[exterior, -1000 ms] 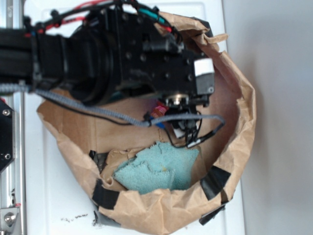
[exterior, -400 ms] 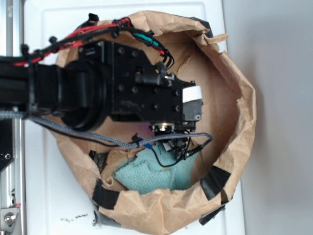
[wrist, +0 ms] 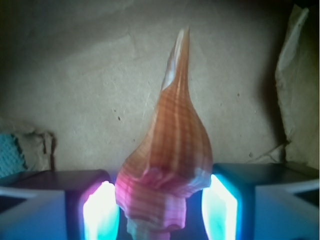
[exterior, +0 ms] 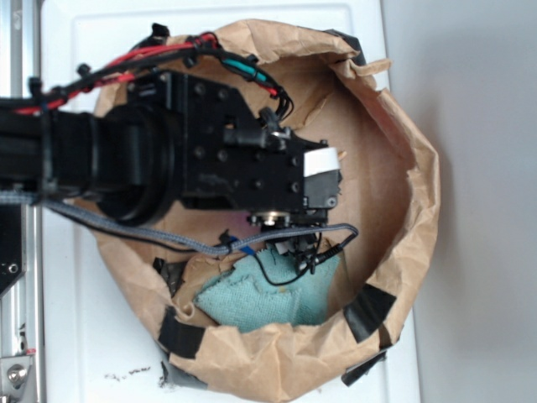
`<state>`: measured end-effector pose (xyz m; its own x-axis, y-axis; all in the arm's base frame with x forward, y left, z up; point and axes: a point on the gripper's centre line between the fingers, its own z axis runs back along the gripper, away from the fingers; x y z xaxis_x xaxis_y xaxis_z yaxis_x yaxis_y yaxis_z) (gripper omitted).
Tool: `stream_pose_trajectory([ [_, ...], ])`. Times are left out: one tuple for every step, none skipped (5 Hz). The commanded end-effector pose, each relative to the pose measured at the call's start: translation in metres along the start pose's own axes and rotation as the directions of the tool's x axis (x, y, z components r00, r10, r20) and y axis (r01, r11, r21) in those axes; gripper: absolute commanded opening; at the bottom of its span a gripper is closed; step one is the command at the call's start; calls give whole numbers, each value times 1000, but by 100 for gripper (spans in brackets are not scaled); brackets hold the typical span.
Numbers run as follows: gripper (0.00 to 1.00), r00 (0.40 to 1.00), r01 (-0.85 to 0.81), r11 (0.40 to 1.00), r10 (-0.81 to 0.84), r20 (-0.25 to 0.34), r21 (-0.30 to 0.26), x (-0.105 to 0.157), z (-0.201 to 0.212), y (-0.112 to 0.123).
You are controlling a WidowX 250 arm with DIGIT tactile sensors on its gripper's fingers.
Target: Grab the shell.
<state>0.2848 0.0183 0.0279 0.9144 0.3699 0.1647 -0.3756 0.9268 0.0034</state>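
Note:
The shell (wrist: 172, 150) is orange-brown with cream stripes. It lies on the brown paper floor with its thin point facing away from me in the wrist view. Its knobbly wide end sits between my gripper (wrist: 161, 210), whose glowing pads (wrist: 102, 212) press close on both flanks, so the gripper looks shut on it. In the exterior view the black arm (exterior: 210, 159) reaches into the paper bag and covers the shell. The fingertips are mostly hidden under the wrist there.
The crumpled brown paper bag (exterior: 419, 168) rings the workspace, with black tape patches (exterior: 369, 306) on its rim. A teal cloth (exterior: 260, 298) lies on the bag floor just below the wrist. A creased bag wall (wrist: 300, 75) rises to the right of the shell.
The arm has dropped lower into the bag and drifted slightly left, so the wrist now sits near the teal cloth. Over the last half second it has barely moved.

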Motion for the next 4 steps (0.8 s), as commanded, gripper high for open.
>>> stream_pose_trajectory([
  [0,999,-33,995,34,12,-90,5,64,14],
  [0,992,-103,994,104,70,-24,-2,103,26],
  [0,969,-151,986,161,189,-66,-15,122,34],
  [0,969,-117,989,134,207,-90,-23,131,38],
])
